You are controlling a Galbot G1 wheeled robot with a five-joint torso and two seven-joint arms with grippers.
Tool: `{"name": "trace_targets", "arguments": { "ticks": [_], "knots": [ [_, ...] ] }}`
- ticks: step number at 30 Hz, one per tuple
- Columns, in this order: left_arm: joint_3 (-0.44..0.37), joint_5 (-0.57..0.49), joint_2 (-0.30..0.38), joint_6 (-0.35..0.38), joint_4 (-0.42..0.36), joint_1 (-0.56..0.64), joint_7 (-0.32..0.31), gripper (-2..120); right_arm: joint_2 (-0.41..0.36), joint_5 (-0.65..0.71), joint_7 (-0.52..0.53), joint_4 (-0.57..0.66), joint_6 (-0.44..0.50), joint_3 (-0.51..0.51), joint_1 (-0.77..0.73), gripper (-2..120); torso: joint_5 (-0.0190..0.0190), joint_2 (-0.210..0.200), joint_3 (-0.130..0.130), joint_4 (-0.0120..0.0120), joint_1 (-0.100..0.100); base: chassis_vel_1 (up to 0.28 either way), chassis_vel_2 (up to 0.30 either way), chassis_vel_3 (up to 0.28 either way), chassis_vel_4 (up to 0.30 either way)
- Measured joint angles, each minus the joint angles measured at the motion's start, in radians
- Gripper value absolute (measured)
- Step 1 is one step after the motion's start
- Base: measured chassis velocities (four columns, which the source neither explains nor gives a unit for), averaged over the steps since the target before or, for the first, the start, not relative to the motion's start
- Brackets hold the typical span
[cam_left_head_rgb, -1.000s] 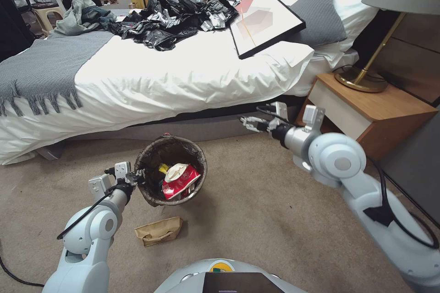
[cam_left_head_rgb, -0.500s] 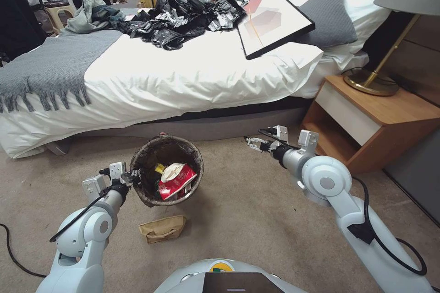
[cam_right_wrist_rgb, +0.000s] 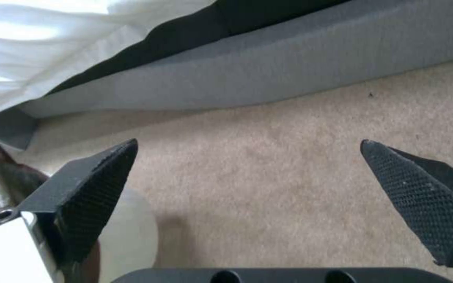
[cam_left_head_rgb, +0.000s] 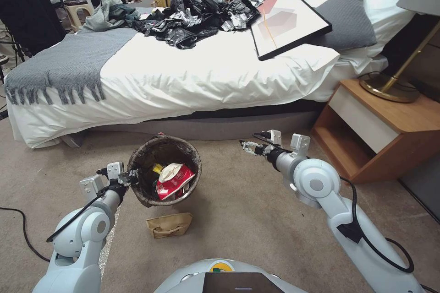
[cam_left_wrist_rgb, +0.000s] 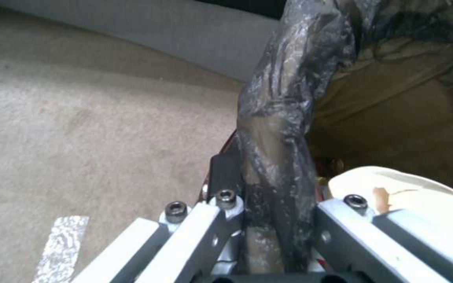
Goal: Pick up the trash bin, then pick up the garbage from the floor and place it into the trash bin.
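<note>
The left gripper (cam_left_head_rgb: 130, 176) is clamped on the rim of the trash bin (cam_left_head_rgb: 142, 165), its jaws pinching the dark bag folded over that edge, as the left wrist view shows, so the bin hangs off to the right of those jaws with its mouth up. Inside it lie a red-and-white snack packet (cam_left_head_rgb: 174, 179) and a yellow wrapper (cam_left_head_rgb: 157, 169). The one piece of garbage in view on the carpet (cam_left_head_rgb: 256, 219) is the brown paper bag (cam_left_head_rgb: 168, 225), lying flat just below the bin, behind and slightly to the right of the left jaws and close beside the left forearm. Its long axis runs crosswise to both arms. The right gripper (cam_left_head_rgb: 244, 146) hovers with its jaws spread wide and nothing between them, pointing toward the bed base (cam_left_head_rgb: 220, 128); from those jaws the paper bag lies well back toward the robot and off to the left, past the bin. The left arm is nearer but occupied, so the free right arm would probably have to draw back and come down across the bag's short width.
</note>
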Motion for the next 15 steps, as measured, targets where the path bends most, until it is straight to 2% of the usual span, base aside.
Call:
{"name": "trace_targets", "arguments": {
  "ticks": [15],
  "knots": [
    [-0.007, -0.002, -0.003, 0.0, 0.004, -0.002, -0.001, 0, 0.002, -0.04, -0.012, -0.003, 0.012, 0.013, -0.033, 100, 0.0, 0.0, 0.0, -0.0001, 0.0, 0.016, 0.014, 0.012, 0.011]
  ]
}}
